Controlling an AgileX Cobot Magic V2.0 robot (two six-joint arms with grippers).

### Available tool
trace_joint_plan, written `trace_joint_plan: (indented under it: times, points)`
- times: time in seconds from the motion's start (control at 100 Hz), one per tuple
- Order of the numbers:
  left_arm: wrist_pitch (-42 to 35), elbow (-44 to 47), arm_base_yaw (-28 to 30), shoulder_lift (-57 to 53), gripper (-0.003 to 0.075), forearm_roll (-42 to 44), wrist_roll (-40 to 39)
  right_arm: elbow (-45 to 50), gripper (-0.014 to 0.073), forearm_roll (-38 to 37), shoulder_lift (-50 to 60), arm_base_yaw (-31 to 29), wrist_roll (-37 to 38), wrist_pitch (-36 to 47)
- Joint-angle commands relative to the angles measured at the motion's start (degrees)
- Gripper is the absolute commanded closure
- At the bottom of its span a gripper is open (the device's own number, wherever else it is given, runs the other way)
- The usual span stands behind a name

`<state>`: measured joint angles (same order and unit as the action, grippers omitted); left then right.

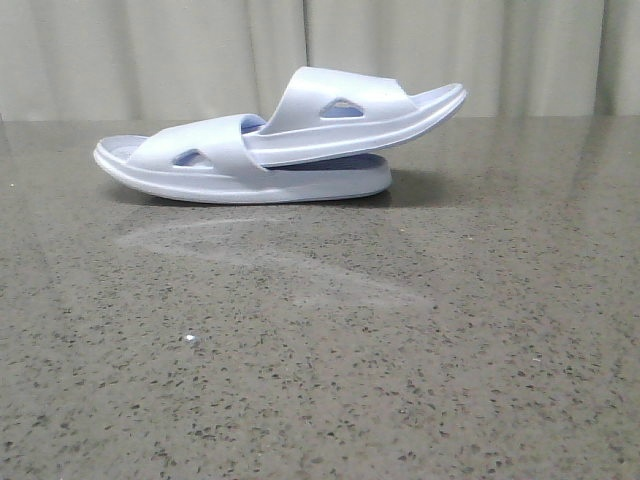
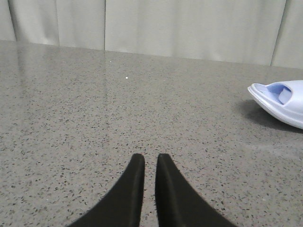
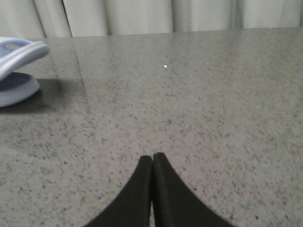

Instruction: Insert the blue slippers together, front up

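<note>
The two pale blue slippers lie nested at the back middle of the table. The lower slipper (image 1: 200, 165) lies flat with its strap towards the left. The upper slipper (image 1: 360, 110) has one end pushed under that strap, and its other end tilts up to the right. Neither gripper shows in the front view. My left gripper (image 2: 150, 158) is empty with only a thin slit between its fingers, low over bare table; the lower slipper's left tip (image 2: 284, 101) lies off to one side. My right gripper (image 3: 152, 157) is shut and empty; the slippers' right ends (image 3: 19, 52) are far from it.
The speckled grey stone table (image 1: 320, 360) carries a faint smear in front of the slippers and a tiny white speck (image 1: 190, 339). A pale curtain (image 1: 150, 50) hangs behind the table's far edge.
</note>
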<state>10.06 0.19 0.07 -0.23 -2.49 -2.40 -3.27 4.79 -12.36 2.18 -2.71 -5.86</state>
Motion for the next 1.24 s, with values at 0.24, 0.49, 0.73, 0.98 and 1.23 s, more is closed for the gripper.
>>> trace_joint_plan:
  times: [0.24, 0.49, 0.73, 0.98, 1.23]
  points:
    - [-3.91, 0.49, 0.15, -1.74, 0.0705, -0.03, -0.55, 5.08, 0.0673, -2.59, 12.16, -3.37, 1.39, -3.36]
    - [-3.91, 0.49, 0.15, -1.74, 0.0705, -0.03, -0.55, 5.08, 0.0673, -5.56, 14.14, -3.37, 1.39, -8.85]
    - [-3.91, 0.49, 0.15, -1.74, 0.0705, -0.03, -0.55, 5.08, 0.0673, -5.57, 14.14, -3.37, 1.39, -6.19]
    - [-3.91, 0.49, 0.15, -1.74, 0.0705, -0.03, -0.55, 5.08, 0.0673, -5.57, 14.14, -3.37, 1.39, -6.19]
    - [-3.91, 0.49, 0.15, -1.74, 0.0705, -0.03, -0.55, 5.08, 0.0673, -5.57, 14.14, -3.37, 1.39, -6.19]
